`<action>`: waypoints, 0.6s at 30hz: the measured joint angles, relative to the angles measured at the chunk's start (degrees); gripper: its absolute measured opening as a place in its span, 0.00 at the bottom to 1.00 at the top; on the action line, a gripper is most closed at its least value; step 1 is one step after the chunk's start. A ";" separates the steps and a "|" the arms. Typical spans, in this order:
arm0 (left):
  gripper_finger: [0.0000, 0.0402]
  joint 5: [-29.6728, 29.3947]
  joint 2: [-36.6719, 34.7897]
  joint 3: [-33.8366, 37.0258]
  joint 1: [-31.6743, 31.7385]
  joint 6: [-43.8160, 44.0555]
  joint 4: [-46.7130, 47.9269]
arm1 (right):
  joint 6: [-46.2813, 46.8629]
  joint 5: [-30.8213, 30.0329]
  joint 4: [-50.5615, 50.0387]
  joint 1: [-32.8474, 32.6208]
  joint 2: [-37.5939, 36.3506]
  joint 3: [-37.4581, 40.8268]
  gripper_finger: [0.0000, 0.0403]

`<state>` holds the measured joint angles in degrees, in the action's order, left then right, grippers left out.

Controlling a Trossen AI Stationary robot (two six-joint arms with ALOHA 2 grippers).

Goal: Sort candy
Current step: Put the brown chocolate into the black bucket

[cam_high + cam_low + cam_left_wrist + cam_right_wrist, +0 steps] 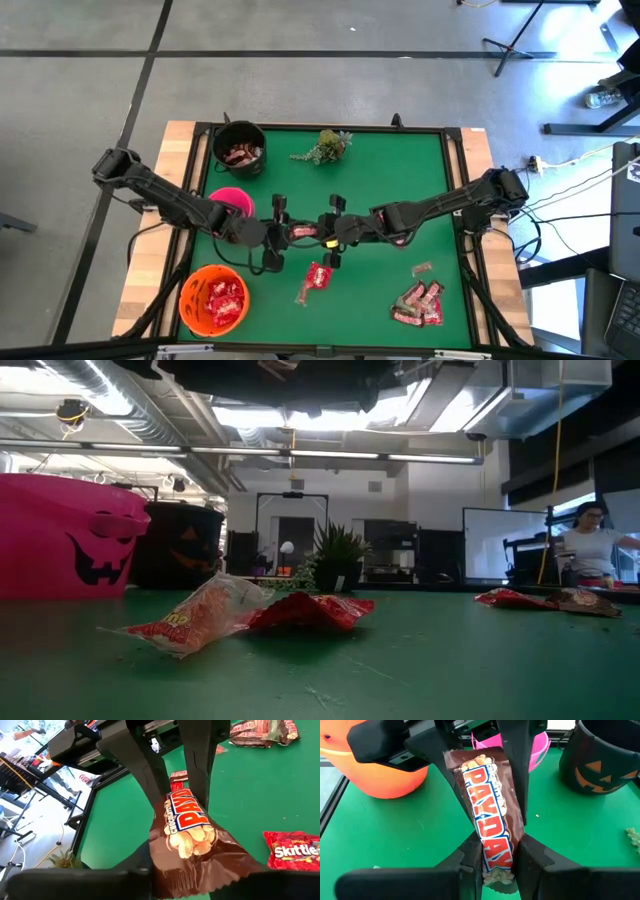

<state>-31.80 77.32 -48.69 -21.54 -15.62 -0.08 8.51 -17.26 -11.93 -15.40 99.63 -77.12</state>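
My left gripper (283,233) and right gripper (325,232) meet above the centre of the green felt table (400,180), each pinching one end of a glossy brown PayDay bar wrapper (487,827) printed with red-and-blue lettering and pictured peanuts. A red Skittles packet lies at six o'clock from it. More wrapped candy (418,303) lies at four o'clock.

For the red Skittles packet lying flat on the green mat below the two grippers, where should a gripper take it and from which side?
Grip the Skittles packet across its narrow middle, coming straight down from above. It lies flat and thin on the mat, so there is no raised edge for a side approach. Both the left gripper and right gripper currently clamp the PayDay bar.
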 joint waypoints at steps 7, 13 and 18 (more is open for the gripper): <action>0.12 0.01 0.00 0.00 0.00 -0.02 -0.02 | -0.26 -0.03 -0.15 0.00 0.00 0.00 0.20; 0.02 -0.25 -0.02 0.00 0.00 -0.02 0.31 | -0.26 -0.07 -1.02 0.07 0.00 -0.02 0.20; 0.00 -0.27 -0.02 -0.02 -0.02 -0.02 0.20 | -0.26 0.30 -1.69 0.04 -0.39 -0.02 0.27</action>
<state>-32.07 77.30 -48.71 -21.56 -15.64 0.12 8.25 -16.96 -13.63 -15.35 99.24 -77.14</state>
